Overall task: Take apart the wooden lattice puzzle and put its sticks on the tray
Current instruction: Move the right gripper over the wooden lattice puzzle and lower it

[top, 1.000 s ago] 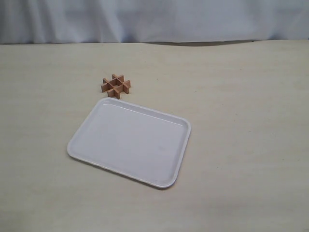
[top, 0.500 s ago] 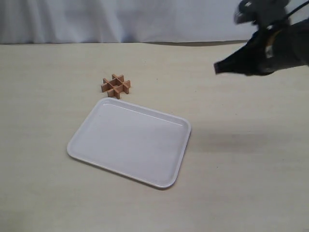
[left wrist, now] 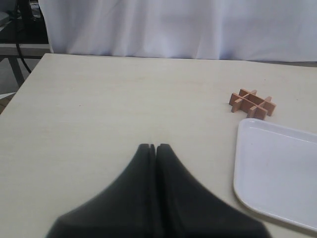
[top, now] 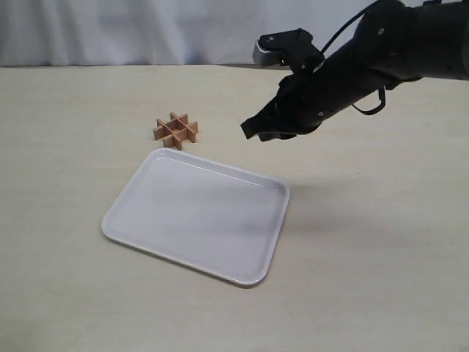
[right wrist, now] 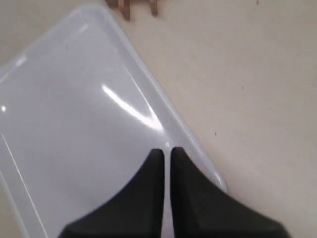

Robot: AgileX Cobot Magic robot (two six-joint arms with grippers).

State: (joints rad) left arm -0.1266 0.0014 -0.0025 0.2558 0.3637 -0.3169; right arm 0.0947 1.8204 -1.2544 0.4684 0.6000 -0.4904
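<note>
The wooden lattice puzzle (top: pixel 176 130) stands assembled on the table just beyond the tray's far left corner, its sticks still interlocked. It also shows in the left wrist view as the puzzle (left wrist: pixel 251 102) and, at the frame's edge, in the right wrist view as the puzzle (right wrist: pixel 130 6). The white tray (top: pixel 198 216) lies with nothing on it. My right gripper (top: pixel 249 132) hangs shut and holds nothing. It is above the tray's far right part, to the right of the puzzle; its tips (right wrist: pixel 166 150) sit over the tray (right wrist: pixel 74 99). My left gripper (left wrist: pixel 155 146) is shut on nothing, well apart from the tray (left wrist: pixel 277 173).
A white curtain (top: pixel 146 29) hangs along the back of the beige table. In the left wrist view the table's side edge (left wrist: pixel 25 82) shows, with a metal frame (left wrist: pixel 15 49) beyond it.
The right arm came in from the right and moved left and lower, toward the tray's far right corner. Puzzle and tray have not moved.
</note>
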